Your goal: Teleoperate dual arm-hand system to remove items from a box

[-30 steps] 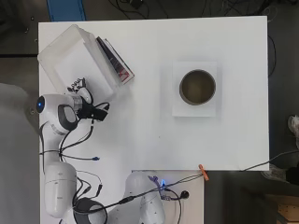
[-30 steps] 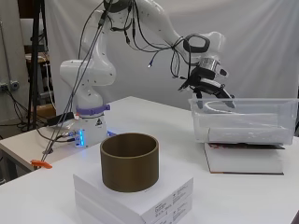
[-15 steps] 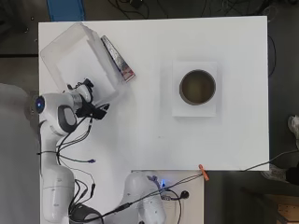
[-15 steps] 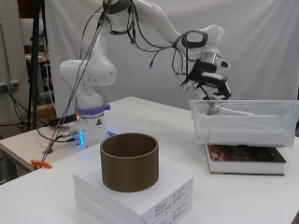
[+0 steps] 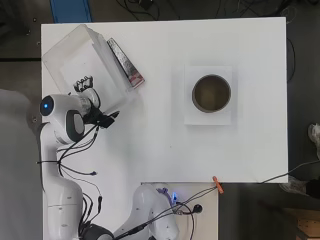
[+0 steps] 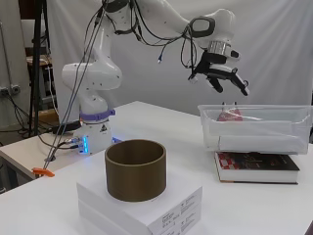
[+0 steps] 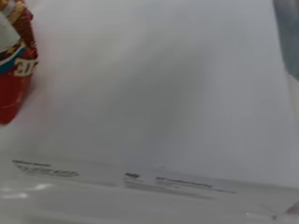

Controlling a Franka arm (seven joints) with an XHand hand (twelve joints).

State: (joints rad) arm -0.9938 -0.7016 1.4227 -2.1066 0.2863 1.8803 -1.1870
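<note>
A clear plastic box (image 5: 75, 60) stands at the table's far left corner, one side resting on a book (image 5: 126, 62). In the side view the box (image 6: 293, 122) holds a red packet (image 6: 229, 116) at its left end and a flat white item (image 6: 259, 144) along its bottom. My hand (image 6: 221, 72) hovers above that end of the box, fingers spread and fairly straight, holding nothing. From overhead the hand (image 5: 86, 89) lies over the box's near wall. The wrist view shows the red packet (image 7: 14, 70) and a white printed surface (image 7: 140, 182) very close.
A brown open cylinder (image 5: 211, 93) stands on a white carton (image 5: 200, 116) at the table's middle right; in the side view the cylinder (image 6: 136, 169) is near the front. An orange clip (image 5: 217, 184) lies at the table's near edge. The book (image 6: 257, 166) lies flat under the box.
My hand has risen a little from the box's rim and its fingers have straightened out. The box and book stay about where they were.
</note>
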